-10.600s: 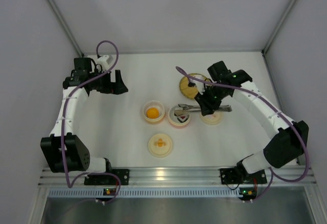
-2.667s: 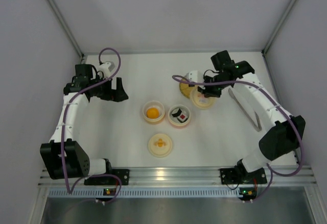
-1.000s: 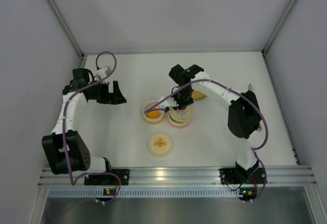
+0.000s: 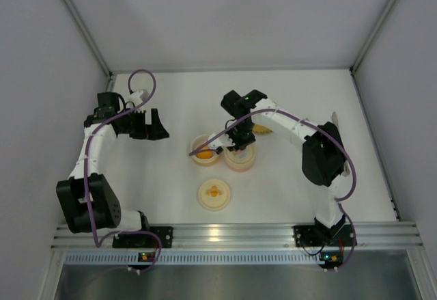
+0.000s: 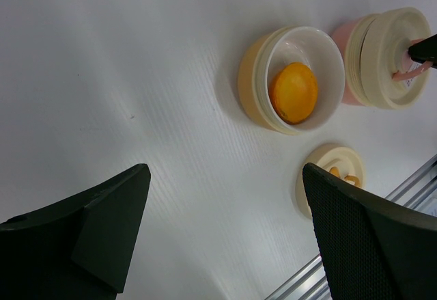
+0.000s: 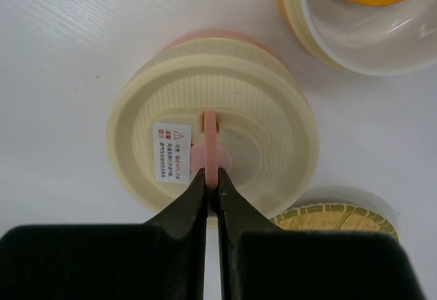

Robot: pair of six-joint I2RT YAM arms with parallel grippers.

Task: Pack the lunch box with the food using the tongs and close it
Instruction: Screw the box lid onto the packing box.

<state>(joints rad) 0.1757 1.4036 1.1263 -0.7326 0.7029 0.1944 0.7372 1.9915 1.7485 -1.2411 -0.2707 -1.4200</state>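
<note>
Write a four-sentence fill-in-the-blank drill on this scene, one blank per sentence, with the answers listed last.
1. The right end effector is ____ on the pink tab of the cream lid.
2. That lid sits on a container coloured ____.
3. The uncovered bowl holds an ____ disc.
4. The left end effector hangs over the table with its jaws ____.

Answers: shut; pink; orange; open.
</note>
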